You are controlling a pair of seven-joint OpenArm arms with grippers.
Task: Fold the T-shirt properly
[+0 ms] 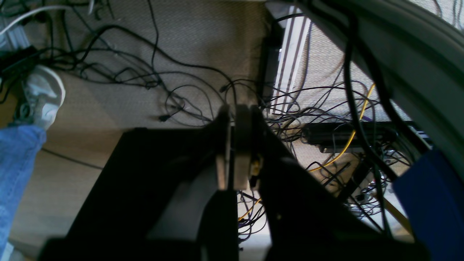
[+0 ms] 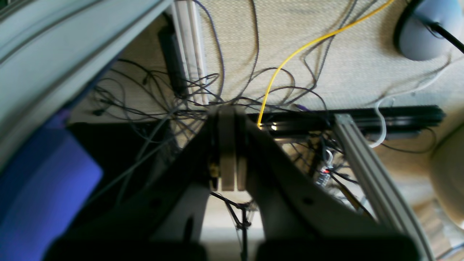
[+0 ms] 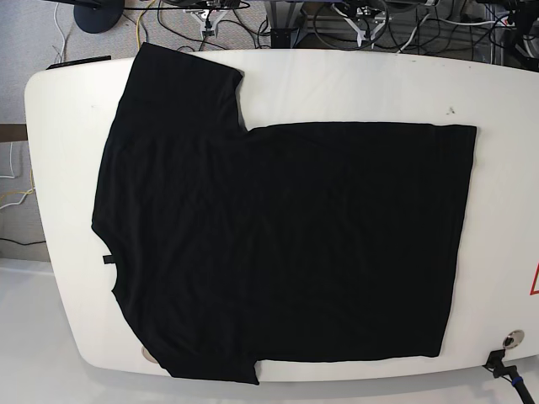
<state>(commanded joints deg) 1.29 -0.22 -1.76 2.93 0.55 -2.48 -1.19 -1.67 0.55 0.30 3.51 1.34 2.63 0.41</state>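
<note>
T-shirt (image 3: pixel 286 244) lies flat, long axis across the table (image 3: pixel 505 168), collar toward the right arm's side — both grippers (image 1: pixel 233 145) (image 2: pixel 228 145) clenched, empty, below the tabletop.

Your base camera looks straight down from high up at the white rounded table (image 3: pixel 278 93), which fills most of the view. Your two wrist cameras hang off the table's sides and face the beige carpet floor (image 1: pixel 203 32) with its tangled black cables (image 2: pixel 174 105). Each looks past its own blurry gripper, very close. Both wrist views share the thin yellow wire (image 2: pixel 290 54).
</note>
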